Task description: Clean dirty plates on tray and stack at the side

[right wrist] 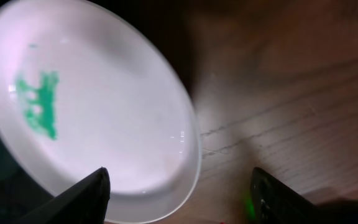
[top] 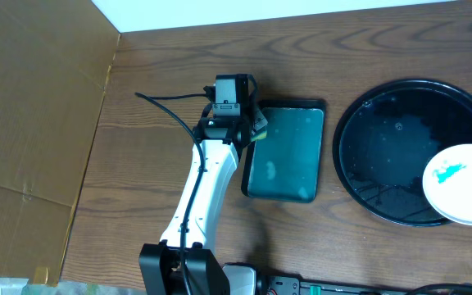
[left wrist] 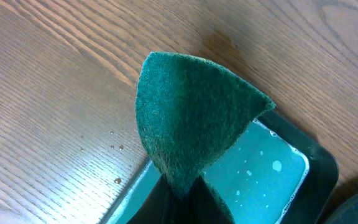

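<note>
Left arm (top: 199, 184): white, stretched from the table's near edge toward the far side, wrist ending beside the top left corner of the teal tray (top: 285, 156).
Left fingers (left wrist: 160, 208): closed on a green scouring pad (left wrist: 191, 118), pinched at its lower end; pad fanned upward, hanging over the teal tray's edge and the wood.
Right fingers (right wrist: 82, 199): spread wide apart, gripping nothing, one tip low on each side of the right wrist view, the plate's rim just above them.
Plate (top: 461, 184): white, round, turquoise smear left of its middle; lying over the lower right rim of the black tray (top: 367, 164), partly inside it.
Black tray: large, round, glossy, wet with droplets, well right of the teal tray.
Teal tray: rectangular, shallow, wet film and droplets inside.
Table (top: 138, 180): wood grain, a few water drops near the teal tray in the left wrist view.
Room: cardboard panel (top: 31, 123) along the left, white wall (top: 301, 12) behind.
Cut off: plate's right edge past the overhead frame.
Hard to make out: dark items at the table's near edge; whether the plate lies flat or tilted.
</note>
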{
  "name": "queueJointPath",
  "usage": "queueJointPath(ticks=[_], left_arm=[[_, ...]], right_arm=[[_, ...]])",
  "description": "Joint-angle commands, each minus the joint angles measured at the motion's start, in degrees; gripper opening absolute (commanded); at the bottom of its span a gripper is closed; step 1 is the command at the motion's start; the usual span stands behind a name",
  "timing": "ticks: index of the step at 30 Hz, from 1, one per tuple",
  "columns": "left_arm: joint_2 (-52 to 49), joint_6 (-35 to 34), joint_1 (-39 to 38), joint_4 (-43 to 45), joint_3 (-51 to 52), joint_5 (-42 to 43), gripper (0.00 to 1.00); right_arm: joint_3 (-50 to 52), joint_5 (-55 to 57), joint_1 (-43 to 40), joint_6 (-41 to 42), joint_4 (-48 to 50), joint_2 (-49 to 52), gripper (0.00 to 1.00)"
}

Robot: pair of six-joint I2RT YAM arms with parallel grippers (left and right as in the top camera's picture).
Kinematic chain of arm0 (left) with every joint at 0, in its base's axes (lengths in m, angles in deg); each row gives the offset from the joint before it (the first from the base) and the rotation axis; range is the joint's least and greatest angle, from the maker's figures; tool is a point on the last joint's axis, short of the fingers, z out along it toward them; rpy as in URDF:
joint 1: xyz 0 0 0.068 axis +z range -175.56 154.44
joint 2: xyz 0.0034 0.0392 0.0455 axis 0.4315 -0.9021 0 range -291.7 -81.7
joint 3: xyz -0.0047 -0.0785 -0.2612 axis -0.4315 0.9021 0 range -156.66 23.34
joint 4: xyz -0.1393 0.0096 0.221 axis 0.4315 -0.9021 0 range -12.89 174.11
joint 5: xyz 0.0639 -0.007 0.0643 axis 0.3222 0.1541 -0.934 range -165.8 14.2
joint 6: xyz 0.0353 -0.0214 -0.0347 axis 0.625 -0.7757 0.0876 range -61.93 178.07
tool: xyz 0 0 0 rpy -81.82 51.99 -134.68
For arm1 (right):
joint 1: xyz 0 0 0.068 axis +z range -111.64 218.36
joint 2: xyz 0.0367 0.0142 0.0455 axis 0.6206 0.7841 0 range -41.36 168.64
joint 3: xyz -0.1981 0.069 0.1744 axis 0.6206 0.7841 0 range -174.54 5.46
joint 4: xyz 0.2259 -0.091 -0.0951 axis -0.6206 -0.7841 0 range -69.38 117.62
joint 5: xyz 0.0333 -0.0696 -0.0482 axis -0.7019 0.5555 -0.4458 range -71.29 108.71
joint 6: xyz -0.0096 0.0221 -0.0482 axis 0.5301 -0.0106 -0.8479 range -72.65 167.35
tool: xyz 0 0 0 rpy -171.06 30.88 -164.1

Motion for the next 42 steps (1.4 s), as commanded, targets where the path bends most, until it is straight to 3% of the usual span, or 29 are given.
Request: queueJointPath(ticks=[1,7,21,24,26,29,31,38,42], left_arm=[[-0.11,-0.37,0.22,0.24,-0.07,-0.63,0.07],[-0.11,-0.37,0.22,0.28,-0.07,-0.63,0.07],[-0.11,-0.37,0.22,0.33,-0.07,-0.63,0.07],[-0.11,-0.37,0.22,0.31,-0.07,-0.66,0.07],[-0.11,-0.35,0.22,0.31,-0.07,-0.66,0.07],[-0.11,-0.35,0.22,0.26,-0.07,-0.63,0.07],[-0.11,-0.35,0.22,0.28,-0.07,-0.66,0.07],[-0.11,-0.35,0.22,0.28,-0.07,-0.63,0.07],[-0.11,-0.37,0.22,0.31,-0.07,-0.59,0.07]], right_arm=[[0.59,1.31,0.66,0.96,0.42,-0.28,0.7],[1.86,-1.9,1.73,-2.43,1.18,-0.28,0.7],[9.55,-0.2,4.37,4.85,6.75,-0.28,0.7],[11.54,-1.05,4.61,4.87,9.38,-0.28,0.65],[12.81,-2.43,4.61,4.87,11.15,-0.28,0.54],[13.35,-2.75,4.61,5.49,12.68,-0.28,0.25],[13.07,-3.02,4.61,5.49,13.38,-0.28,0.01],[8.81,-3.89,4.61,4.92,13.75,-0.28,0.01],[7.85,-10.25,4.76,0.39,18.62,-0.28,0.01]])
